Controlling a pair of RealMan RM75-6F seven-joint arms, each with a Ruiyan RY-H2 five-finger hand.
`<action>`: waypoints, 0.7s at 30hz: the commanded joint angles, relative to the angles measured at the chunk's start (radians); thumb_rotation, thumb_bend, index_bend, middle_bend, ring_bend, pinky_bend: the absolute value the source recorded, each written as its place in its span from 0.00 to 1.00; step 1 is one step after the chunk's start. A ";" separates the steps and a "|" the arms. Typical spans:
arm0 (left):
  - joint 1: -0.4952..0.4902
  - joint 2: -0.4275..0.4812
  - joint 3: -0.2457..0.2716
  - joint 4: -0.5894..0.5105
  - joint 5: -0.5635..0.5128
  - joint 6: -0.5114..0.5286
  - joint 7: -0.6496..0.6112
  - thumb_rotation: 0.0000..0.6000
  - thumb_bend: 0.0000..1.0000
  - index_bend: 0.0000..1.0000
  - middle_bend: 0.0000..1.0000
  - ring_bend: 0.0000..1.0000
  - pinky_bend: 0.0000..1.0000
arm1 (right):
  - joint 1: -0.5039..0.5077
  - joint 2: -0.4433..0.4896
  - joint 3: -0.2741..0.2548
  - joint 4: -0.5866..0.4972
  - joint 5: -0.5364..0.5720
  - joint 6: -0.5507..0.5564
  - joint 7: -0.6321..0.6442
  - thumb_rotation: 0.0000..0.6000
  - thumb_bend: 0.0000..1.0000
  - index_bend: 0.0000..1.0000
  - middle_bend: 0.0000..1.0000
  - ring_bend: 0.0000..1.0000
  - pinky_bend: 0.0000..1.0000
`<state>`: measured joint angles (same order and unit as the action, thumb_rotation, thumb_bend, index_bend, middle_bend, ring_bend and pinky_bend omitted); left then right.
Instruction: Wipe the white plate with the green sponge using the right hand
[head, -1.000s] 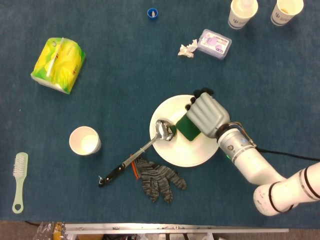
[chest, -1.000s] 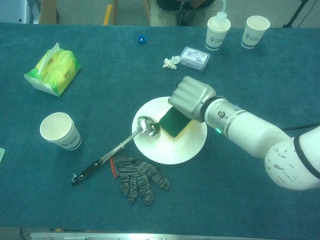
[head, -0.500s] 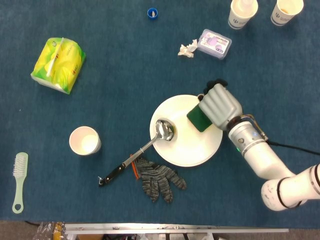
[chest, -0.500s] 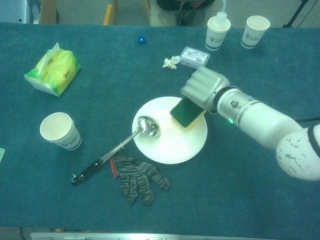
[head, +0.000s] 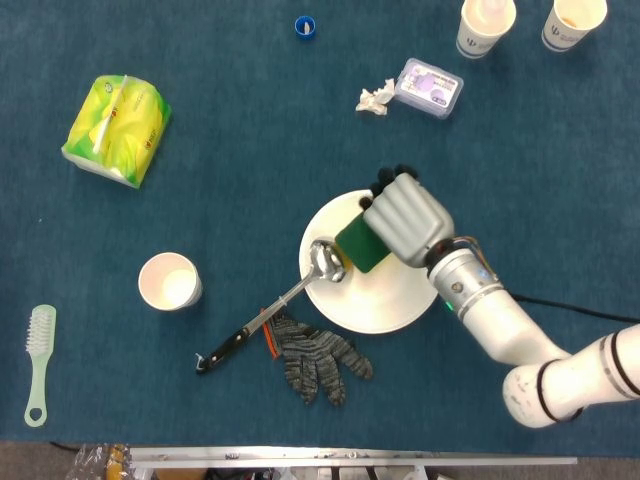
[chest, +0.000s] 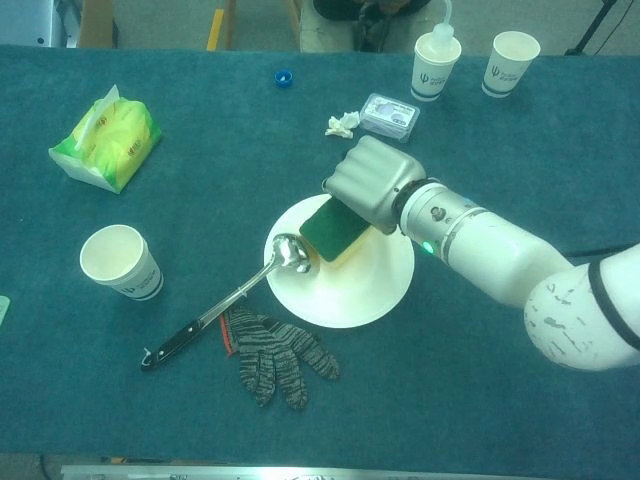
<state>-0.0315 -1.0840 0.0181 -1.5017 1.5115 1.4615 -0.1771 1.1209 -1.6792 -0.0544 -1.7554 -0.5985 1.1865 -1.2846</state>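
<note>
A: Looking down at the blue worktop (head: 230, 120), where is the green rectangular sponge (head: 358, 245)?

B: It lies on the round white plate (head: 385, 300), toward the plate's left and far part, with the right hand (head: 405, 220) over it. The fingers (chest: 345, 185) are curled down around the sponge, holding it against the plate.

A: And the long metal spoon with the black handle (head: 270, 312)?

B: Its bowl rests on the plate's left rim, just beside the sponge; whether they touch I cannot tell. The handle runs out toward the grey knitted glove (head: 320, 358) lying near the plate.

A: The left hand?

B: Neither view shows it.

A: What else is about?

B: A white paper cup (head: 170, 281) stands well to the left, a yellow-green tissue pack (head: 115, 116) beyond it, and a pale green brush (head: 38, 362) at the left edge. Two more paper cups (head: 487, 24) stand at the far edge, near a small clear box with a purple label (head: 428, 86), a crumpled white tissue (head: 374, 98) and a blue bottle cap (head: 305, 26).
</note>
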 joint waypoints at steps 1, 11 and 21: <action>0.001 0.000 0.000 0.001 -0.001 -0.001 -0.001 1.00 0.39 0.27 0.24 0.16 0.19 | 0.002 -0.018 -0.002 0.015 0.006 -0.010 -0.009 1.00 0.38 0.42 0.38 0.24 0.35; -0.001 -0.001 0.000 0.001 0.004 -0.001 -0.005 1.00 0.39 0.28 0.24 0.16 0.19 | -0.001 -0.014 -0.019 0.018 0.029 -0.005 -0.044 1.00 0.38 0.42 0.38 0.24 0.35; -0.005 -0.004 0.001 -0.007 0.009 -0.005 0.006 1.00 0.39 0.28 0.24 0.16 0.19 | -0.005 0.022 -0.036 0.006 0.054 0.000 -0.067 1.00 0.38 0.42 0.38 0.24 0.35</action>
<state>-0.0369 -1.0882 0.0192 -1.5083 1.5206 1.4563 -0.1714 1.1163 -1.6587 -0.0894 -1.7492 -0.5460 1.1853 -1.3503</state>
